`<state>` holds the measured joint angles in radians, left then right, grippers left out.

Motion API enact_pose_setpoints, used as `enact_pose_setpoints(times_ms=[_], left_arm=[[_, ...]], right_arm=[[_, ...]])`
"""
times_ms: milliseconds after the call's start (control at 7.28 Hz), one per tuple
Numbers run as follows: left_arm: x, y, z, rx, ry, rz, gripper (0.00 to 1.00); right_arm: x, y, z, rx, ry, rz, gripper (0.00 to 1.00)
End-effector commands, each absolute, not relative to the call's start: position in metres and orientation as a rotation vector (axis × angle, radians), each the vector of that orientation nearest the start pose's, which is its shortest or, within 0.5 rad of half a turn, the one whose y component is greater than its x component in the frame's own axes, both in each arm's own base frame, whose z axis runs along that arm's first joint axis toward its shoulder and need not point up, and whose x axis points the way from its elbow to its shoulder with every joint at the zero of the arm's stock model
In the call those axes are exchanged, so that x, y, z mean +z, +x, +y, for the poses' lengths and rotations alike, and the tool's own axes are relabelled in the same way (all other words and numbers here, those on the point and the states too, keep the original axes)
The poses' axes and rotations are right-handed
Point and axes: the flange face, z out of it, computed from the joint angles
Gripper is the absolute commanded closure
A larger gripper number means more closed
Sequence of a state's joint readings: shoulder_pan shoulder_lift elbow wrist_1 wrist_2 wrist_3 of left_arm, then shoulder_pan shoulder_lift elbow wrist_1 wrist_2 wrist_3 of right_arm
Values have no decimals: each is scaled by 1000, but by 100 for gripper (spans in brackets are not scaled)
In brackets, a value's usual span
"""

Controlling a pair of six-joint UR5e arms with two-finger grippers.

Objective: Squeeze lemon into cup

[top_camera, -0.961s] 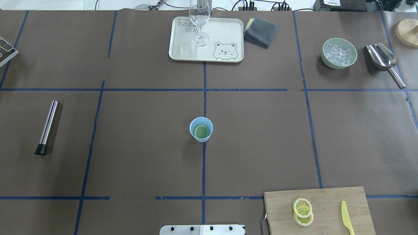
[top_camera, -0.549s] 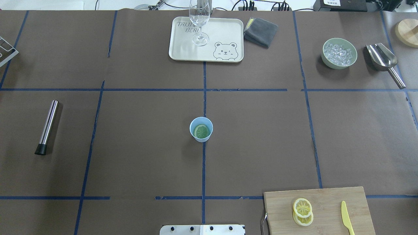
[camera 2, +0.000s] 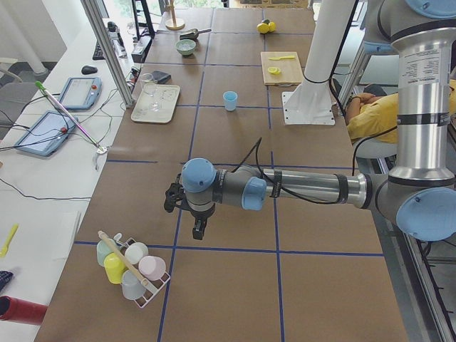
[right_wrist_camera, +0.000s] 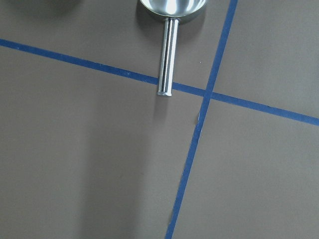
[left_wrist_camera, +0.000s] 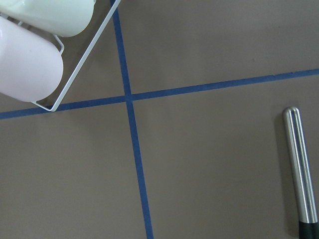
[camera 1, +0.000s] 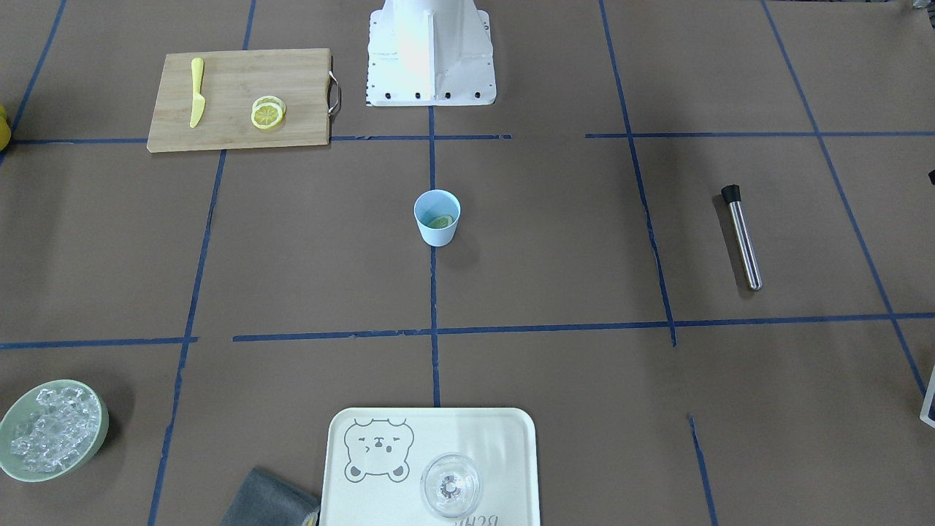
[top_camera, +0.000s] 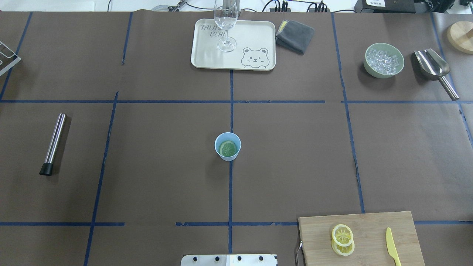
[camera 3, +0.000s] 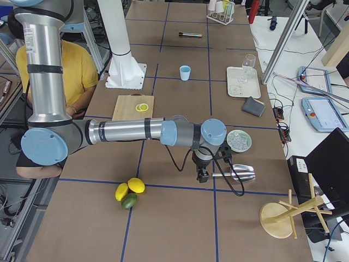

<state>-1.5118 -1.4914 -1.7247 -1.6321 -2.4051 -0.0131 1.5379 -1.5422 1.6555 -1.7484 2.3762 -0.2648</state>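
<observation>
Lemon slices (camera 1: 268,115), thin, round, yellow-rinded, lie overlapped on the bamboo cutting board (camera 1: 234,80), well apart from the small light-blue plastic cup (camera 1: 437,218). Overhead, a greenish round slice (top_camera: 228,149) lies inside that cup. From the left end, the left gripper (camera 2: 199,231) hangs over the brown table (camera 2: 235,285); from the right end, the right gripper (camera 3: 202,176) hangs near the steel scoop (camera 3: 240,173). Both pincers are open.

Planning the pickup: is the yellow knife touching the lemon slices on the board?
Apart. The overhead view shows bare board between the knife and the lemon slices.
</observation>
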Motion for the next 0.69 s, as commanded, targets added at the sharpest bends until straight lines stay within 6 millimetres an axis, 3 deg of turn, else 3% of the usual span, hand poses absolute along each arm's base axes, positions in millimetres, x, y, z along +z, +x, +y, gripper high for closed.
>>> enact_pose_setpoints(times_ms=[0,412,549], left_arm=[[608,-33,-466,87,71,829,0],[585,-33,-459,140,109,828,0],[594,-36,-455,132,96,827,0]], right_arm=[[617,45,-496,-245,28,-812,0],[627,45,-487,-239,14,-815,0],[628,45,-488,-239,19,-811,0]])
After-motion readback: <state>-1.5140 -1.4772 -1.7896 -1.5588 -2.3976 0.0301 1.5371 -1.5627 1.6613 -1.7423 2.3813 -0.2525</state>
